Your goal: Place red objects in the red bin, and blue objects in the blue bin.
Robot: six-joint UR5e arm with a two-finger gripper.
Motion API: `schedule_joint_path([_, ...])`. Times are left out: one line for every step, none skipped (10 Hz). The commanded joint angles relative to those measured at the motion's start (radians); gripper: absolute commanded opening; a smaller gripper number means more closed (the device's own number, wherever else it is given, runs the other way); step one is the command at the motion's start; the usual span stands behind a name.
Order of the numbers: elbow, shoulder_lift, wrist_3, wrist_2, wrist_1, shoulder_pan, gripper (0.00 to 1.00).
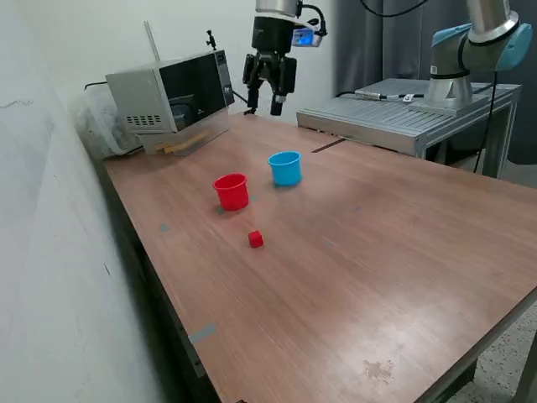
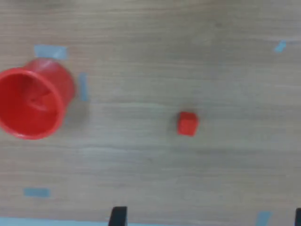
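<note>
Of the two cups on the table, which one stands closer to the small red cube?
The red cup. The red cube lies just in front of it, while the blue cup stands farther back, toward the exterior view's right.

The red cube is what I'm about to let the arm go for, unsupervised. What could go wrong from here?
1. The red cube is small and the open gripper hangs high above the table, so a slightly off descent could nudge it aside rather than grasp it.
2. The red cup and blue cup stand close together; a drop that drifts could miss or tip the red one.
3. No blue cube is visible in either view.
</note>
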Motion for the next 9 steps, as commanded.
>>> schedule_joint_path([-0.003,0.102,0.004,0.036,-0.001,0.092,1.0])
schedule_joint_path([-0.02,0.143,0.006,0.036,-0.004,0.103,1.0])
schedule_joint_path([-0.049,0.182,0.012,0.036,-0.007,0.104,1.0])
schedule_joint_path([-0.087,0.226,0.018,0.036,-0.01,0.104,1.0])
schedule_joint_path([-0.134,0.281,0.045,0.031,-0.011,0.098,1.0])
schedule_joint_path([-0.159,0.314,0.071,0.027,-0.019,0.089,1.0])
schedule_joint_path([-0.181,0.337,0.09,0.025,-0.024,0.084,1.0])
schedule_joint_path([-0.197,0.358,0.107,0.025,-0.028,0.077,1.0])
schedule_joint_path([-0.208,0.375,0.128,0.025,-0.044,0.065,1.0])
